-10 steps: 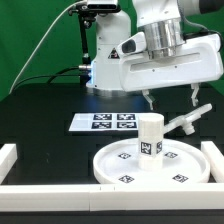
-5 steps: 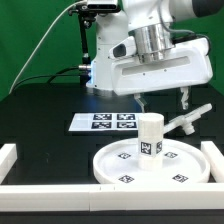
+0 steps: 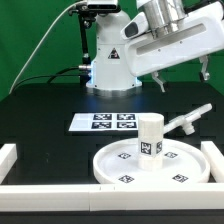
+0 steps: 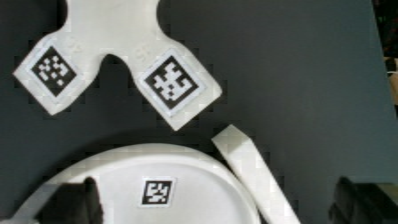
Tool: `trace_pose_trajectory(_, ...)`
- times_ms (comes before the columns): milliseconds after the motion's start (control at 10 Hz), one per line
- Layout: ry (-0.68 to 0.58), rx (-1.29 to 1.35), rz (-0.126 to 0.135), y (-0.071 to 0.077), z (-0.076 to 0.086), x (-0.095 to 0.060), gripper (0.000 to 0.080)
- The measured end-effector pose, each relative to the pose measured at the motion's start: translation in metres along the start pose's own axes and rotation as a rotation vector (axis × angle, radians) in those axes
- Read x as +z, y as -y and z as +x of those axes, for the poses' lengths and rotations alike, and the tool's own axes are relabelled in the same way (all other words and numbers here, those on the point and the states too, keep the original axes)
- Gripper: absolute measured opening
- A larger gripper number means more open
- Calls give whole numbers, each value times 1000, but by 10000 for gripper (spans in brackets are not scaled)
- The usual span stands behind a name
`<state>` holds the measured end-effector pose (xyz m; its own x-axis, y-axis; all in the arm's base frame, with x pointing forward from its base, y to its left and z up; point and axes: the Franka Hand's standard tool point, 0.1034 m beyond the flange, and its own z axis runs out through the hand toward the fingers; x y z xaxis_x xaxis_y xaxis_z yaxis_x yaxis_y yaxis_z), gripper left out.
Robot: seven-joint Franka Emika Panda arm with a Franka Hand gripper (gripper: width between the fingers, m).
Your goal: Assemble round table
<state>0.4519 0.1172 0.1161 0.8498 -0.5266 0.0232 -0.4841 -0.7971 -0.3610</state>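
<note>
**Ext view:** large white plastic rimmed round disc (image 3: 112, 163) lies flat on black table (image 3: 40, 115), near side, centre-right. Short thick white cylinder post (image 3: 150, 135) stands upright inside the rim, approx mid-disc, tag facing cam. Smaller white armed foot piece (image 3: 190, 119) lies at disc's far right edge; touching or not, can't tell. Flat white marker board (image 3: 105, 122) sits farther back to the left, apart from disc. Gripper (image 3: 181, 75) hangs high at right, tilted, fingers wide apart, holding nothing.

**Wrist view:** armed foot piece (image 4: 116, 25) shows two tagged arms on the black table. White curved part (image 4: 134, 168) w/ one tag lies close by; which part, can't tell.
</note>
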Motion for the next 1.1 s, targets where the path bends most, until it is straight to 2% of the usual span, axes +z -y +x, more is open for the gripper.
trace_pose_trajectory(200,1,1,2,0,0,0,648)
trace_pose_trajectory(400,4,42,55,12,-3,-15,648)
trace_pose_trajectory(500,2,38,62,19,-7,-17,648)
trace_pose_trajectory(800,31,102,54,33,-15,-3,648)
trace_pose_trajectory(900,56,115,35,35,-17,6,648)
trace_pose_trajectory(1100,53,109,29,34,-15,7,648)
